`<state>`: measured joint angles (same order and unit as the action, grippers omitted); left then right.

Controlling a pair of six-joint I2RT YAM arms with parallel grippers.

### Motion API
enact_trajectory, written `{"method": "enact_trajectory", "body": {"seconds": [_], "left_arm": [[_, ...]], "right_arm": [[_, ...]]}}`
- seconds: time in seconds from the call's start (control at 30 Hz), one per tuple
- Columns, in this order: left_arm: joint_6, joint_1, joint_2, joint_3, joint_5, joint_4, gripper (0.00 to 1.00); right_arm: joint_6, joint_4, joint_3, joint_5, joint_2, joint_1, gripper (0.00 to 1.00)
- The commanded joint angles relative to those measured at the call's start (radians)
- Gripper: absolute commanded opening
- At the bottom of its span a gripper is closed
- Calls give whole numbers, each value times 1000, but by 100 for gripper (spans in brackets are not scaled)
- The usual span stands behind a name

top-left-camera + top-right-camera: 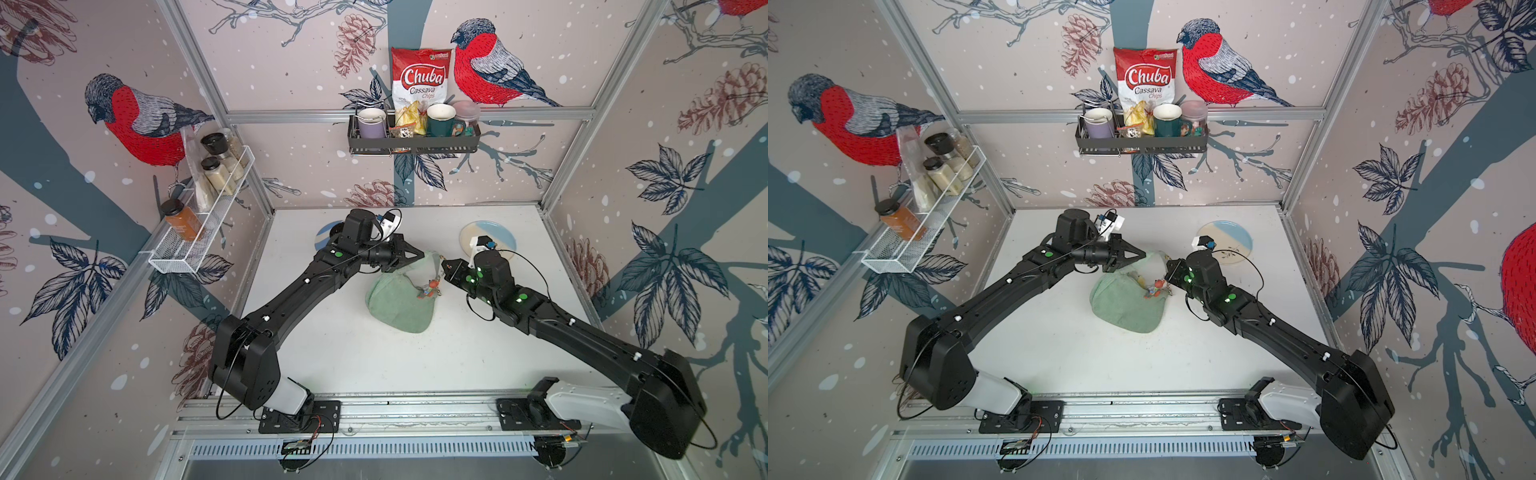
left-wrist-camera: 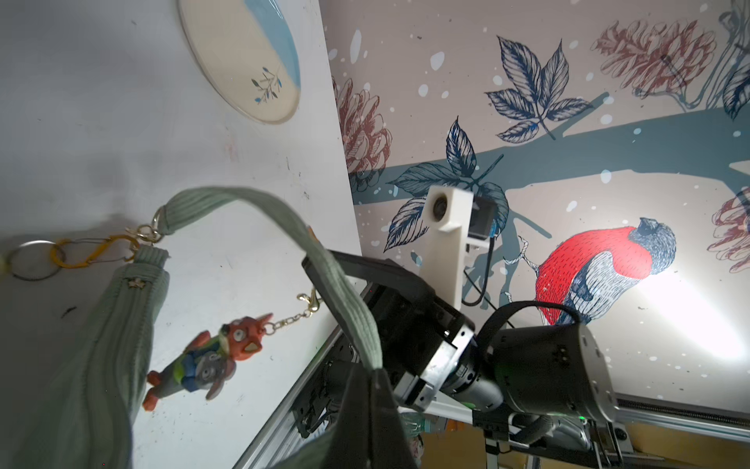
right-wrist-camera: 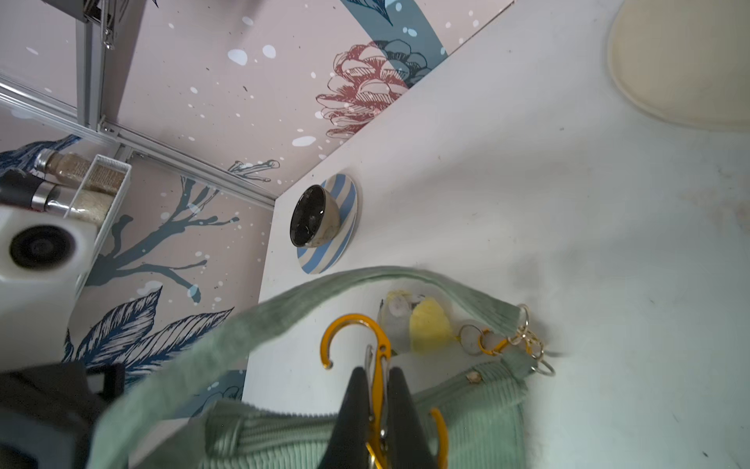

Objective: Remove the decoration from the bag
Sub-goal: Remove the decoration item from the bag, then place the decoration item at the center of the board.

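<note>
In a top view the left arm half-hides the striped plate; wrist views crop the bag.

Looked down steeply in both top views from high above the near rail, facing the far wall. Took in the whole table, both arms and the side walls, with nearly the same field, shifted slightly sideways. From the left wrist camera, looked rightward from close to the bag, across to the right wall and the right wrist camera. From that one, looked the opposite way, leftward past the right gripper and very near the yellow clip, toward the far left corner. Shared the strap between both wrist views.
</note>
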<state>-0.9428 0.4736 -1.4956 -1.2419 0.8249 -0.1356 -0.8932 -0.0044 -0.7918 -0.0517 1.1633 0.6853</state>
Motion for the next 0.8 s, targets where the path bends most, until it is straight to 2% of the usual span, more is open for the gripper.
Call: {"method": "enact_trajectory", "body": {"seconds": [0.0, 0.17, 0.33, 0.6, 0.77], "left_arm": [[-12, -49, 21, 21, -27, 36, 0], [-66, -70, 46, 89, -43, 130, 0], [-69, -69, 78, 150, -54, 150, 0], [-76, -70, 86, 187, -59, 180, 0], [-70, -70, 88, 191, -58, 177, 0]], "right_arm": [[62, -45, 16, 78, -58, -28, 0], [80, -175, 25, 98, -85, -94, 0], [17, -223, 93, 123, -88, -221, 0], [14, -300, 126, 24, -77, -239, 0], [-1, -263, 150, -20, -22, -277, 0]]}}
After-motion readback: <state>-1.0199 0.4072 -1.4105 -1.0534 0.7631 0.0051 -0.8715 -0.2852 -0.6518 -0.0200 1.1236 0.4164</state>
